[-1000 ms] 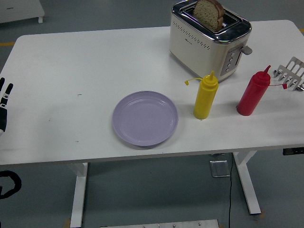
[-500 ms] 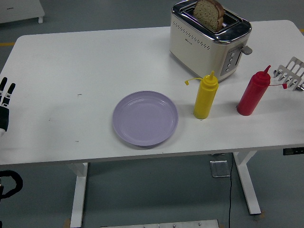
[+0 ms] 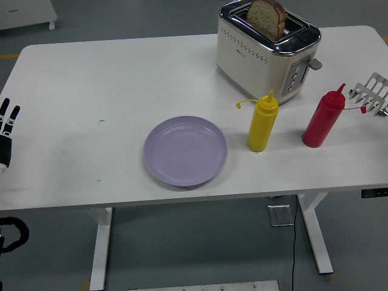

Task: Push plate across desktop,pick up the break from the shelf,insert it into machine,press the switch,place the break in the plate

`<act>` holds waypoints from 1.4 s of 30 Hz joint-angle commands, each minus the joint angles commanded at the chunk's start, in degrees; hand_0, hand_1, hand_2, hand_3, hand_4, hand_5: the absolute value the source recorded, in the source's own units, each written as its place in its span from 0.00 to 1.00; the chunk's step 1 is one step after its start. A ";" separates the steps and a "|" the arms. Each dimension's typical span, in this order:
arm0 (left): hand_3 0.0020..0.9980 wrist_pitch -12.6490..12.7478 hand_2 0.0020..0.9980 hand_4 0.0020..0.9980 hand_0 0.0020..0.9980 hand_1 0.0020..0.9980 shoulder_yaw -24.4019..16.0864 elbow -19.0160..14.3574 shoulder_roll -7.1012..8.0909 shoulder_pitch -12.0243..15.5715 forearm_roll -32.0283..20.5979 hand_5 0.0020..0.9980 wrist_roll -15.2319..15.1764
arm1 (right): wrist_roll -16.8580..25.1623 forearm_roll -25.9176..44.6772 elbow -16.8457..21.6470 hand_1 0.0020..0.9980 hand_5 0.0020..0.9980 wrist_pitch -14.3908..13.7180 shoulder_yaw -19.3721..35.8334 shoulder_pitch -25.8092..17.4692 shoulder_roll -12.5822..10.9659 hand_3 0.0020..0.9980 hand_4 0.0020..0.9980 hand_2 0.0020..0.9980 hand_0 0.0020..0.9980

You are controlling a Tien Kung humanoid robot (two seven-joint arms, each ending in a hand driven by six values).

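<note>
Left hand [image 3: 6, 130], far left edge of the frame: fingers [image 3: 12, 115] extended and slightly apart, gripping nothing, held well above the worktop's left edge; the wrist and arm are cut off by the frame. Right hand: out of view. Plate [image 3: 185, 151], lavender, empty, lower centre of the frame, near the worktop's front edge and well apart from the hand. Yellow squeeze bottle [image 3: 263, 123], just right of the plate, upright, cap strap hanging loose. Red squeeze bottle [image 3: 323, 120], further right, upright. Toaster [image 3: 267, 51], cream and chrome, upper right of centre, behind both bottles; its lever and button panel face the right of the frame. Bread [image 3: 267, 18], one brown slice, standing in a toaster slot with its top half showing. Metal rack [image 3: 372, 94], right edge of the frame, cropped, apparently empty. Judgement: the slice looks ready to be lifted to the plate. Risks: a hand reaching for the toaster must pass the two bottles and could topple one; a poor pinch on the exposed crust could tear or drop the slice. Hard to make out: lever position, second slot contents, the rack's remainder.
</note>
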 joint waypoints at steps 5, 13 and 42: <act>0.84 -0.01 0.94 0.64 0.82 0.87 0.17 0.17 -0.03 -0.04 0.02 1.00 0.08 | 0.30 -1.17 -0.27 0.81 0.38 -0.18 0.48 -0.76 0.79 0.80 0.40 0.80 0.87; 0.84 -0.06 0.94 0.64 0.82 0.86 0.62 0.52 -0.03 -0.21 -0.02 1.00 0.21 | 0.95 -2.20 -0.39 0.81 0.37 -0.61 1.17 -1.52 1.65 0.80 0.40 0.80 0.87; 0.84 -0.28 0.94 0.64 0.82 0.86 2.00 1.82 -0.14 -0.32 -0.08 1.00 0.44 | 1.63 -1.93 -0.36 0.81 0.38 -1.88 1.38 -1.76 1.75 0.79 0.41 0.80 0.87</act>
